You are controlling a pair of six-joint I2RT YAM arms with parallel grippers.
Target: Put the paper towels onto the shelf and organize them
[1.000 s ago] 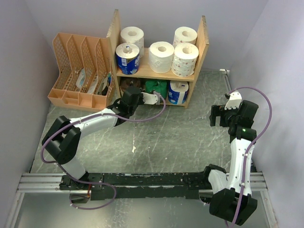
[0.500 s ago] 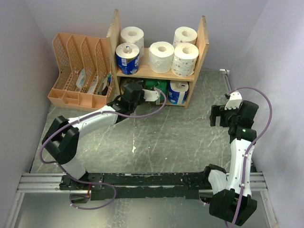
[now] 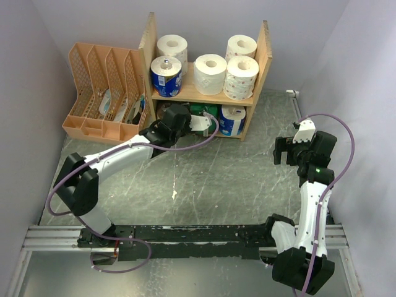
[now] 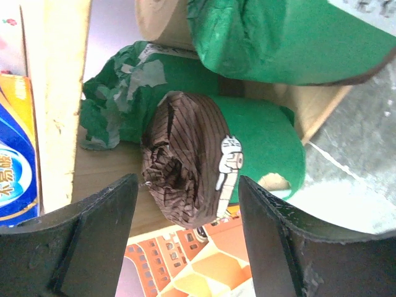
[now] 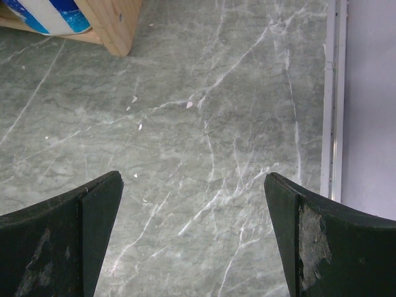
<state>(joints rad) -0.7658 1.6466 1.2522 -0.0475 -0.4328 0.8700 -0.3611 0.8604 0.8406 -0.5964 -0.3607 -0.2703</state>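
A grey-green marbled tabletop point(image 3: 235, 179) with pale veins fills the scene; plain lavender-grey walls point(image 3: 93, 21) enclose it at the back and both sides; a peach slotted file organizer point(image 3: 102, 93) stands at the back left against the wall; a metal rail point(image 3: 55, 238) runs along the near edge; lighting is even and soft.

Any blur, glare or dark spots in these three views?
Top external: sharp and evenly lit, but the lower tier of the shelf is shadowed, so rolls there read dark. Left wrist: brown roll in focus, near left tool fingers soft; bright washout at right on the table. Right wrist: table sharp, right tool fingers dark and slightly soft.
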